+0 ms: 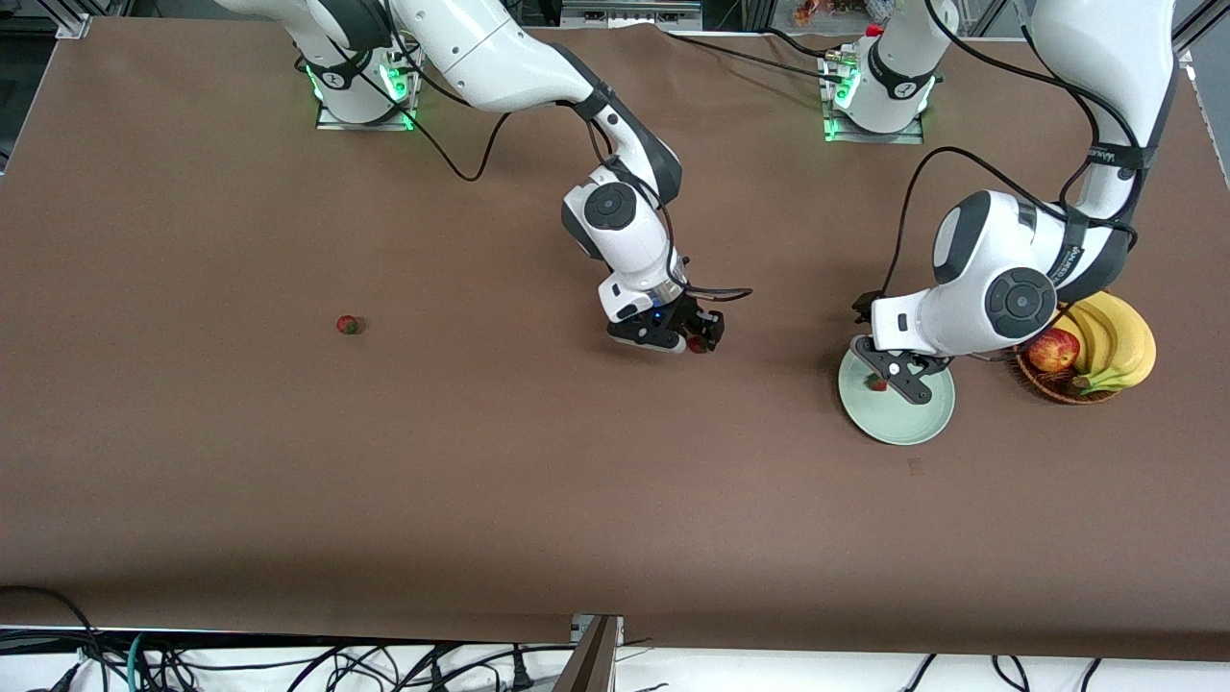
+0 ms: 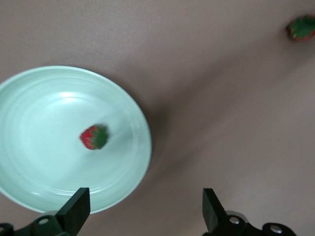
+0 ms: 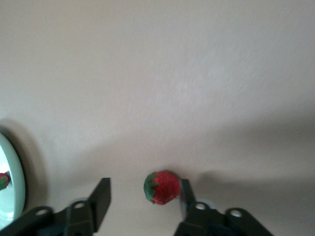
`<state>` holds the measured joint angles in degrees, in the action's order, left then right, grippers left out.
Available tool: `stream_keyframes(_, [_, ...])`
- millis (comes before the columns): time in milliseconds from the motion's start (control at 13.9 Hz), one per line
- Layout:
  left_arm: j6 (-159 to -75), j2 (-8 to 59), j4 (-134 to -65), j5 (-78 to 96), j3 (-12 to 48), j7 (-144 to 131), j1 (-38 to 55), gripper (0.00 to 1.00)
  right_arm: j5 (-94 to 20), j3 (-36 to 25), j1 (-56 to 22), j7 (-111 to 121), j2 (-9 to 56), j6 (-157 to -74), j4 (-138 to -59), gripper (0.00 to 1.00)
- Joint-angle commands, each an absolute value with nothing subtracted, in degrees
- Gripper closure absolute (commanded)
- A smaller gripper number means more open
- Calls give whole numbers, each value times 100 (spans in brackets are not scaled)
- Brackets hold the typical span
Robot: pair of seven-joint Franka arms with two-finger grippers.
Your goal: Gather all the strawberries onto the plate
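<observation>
The left claw (image 1: 889,377) hung spread over the pale mint-green plate (image 1: 918,423) holding one small red strawberry (image 2: 94,137), while the right claw (image 3: 142,196) stood parted around another strawberry (image 3: 161,187) mid-worktop (image 1: 384,481), seemingly letting go.

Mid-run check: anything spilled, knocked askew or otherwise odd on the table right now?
Nothing stands out. One strawberry lies in the plate under the open left pincer; another sits between the right pincer's open fingers; the third waits on the table.

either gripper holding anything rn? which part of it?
Left gripper: nothing, open over the plate, a strawberry lying in it. Right gripper: open, strawberry against one finger; a hold cannot be told.
</observation>
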<state>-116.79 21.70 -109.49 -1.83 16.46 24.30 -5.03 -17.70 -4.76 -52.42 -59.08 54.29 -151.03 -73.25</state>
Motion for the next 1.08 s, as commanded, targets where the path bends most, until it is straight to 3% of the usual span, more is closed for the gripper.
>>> stream_keyframes(0, [-11637, 1986, -11101, -9, 1941, 1437, -554, 0, -1775, -624, -4757, -5172, 4792, -13699, -7348, 0])
stream_keyframes(216, [-11663, 1995, -11101, -9, 2372, -73, -536, 0, -1775, -912, -4264, -3678, 4352, -12047, -7418, 0])
stream_keyframes(505, [-12408, 2319, -11092, -9, 2786, -1992, -291, 0, -1775, -2308, -4236, -1195, 4175, -10023, -7427, 0])
stream_keyframes(722, [-13207, 2723, -11092, -70, 2769, -2844, 192, 0, -1811, -3135, -4228, 243, 4166, -9511, -7821, 0])
stream_keyframes(1010, [-14244, 3321, -11030, -472, 2716, -3551, 676, 0, -1854, -3796, -4158, 1263, 4166, -9658, -8708, 0])
